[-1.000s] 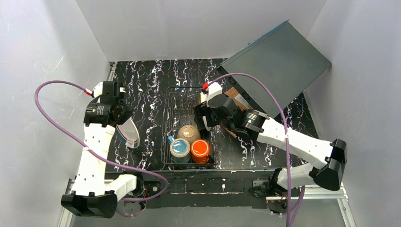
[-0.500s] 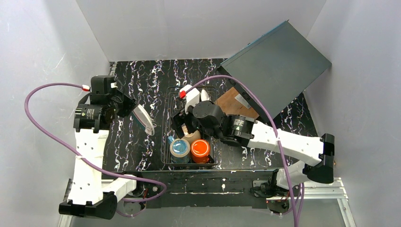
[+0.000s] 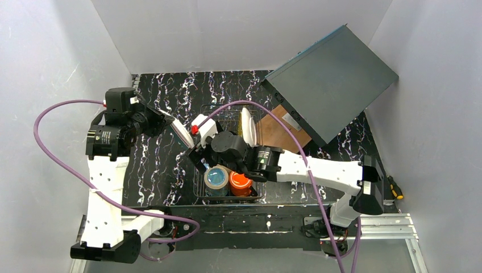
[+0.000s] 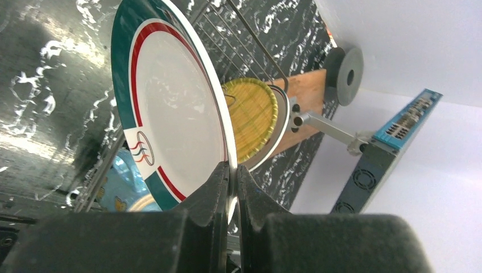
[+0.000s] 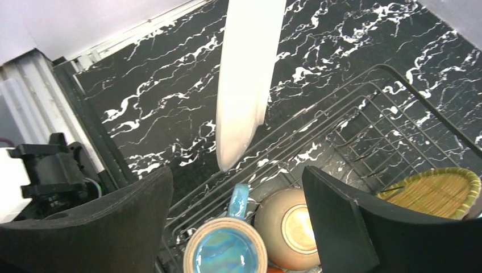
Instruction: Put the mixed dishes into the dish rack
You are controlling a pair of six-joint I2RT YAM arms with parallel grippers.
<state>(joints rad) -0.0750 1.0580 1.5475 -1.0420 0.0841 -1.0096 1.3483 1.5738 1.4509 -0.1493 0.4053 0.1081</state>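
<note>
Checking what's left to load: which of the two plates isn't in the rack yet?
The white plate with the teal-and-red rim, pinched in the left gripper beside the dish rack; the yellow plate already stands inside it.

The top external camera sits high above and behind the arm bases and looks steeply down from afar, taking in the whole table and the dish rack. The left wrist camera looks from close along its own jaws at the white plate with coloured marks, with the yellow ornate plate beyond. The right wrist camera looks down between its jaws into the rack, and all three views share both plates and the rack's wires.
</note>
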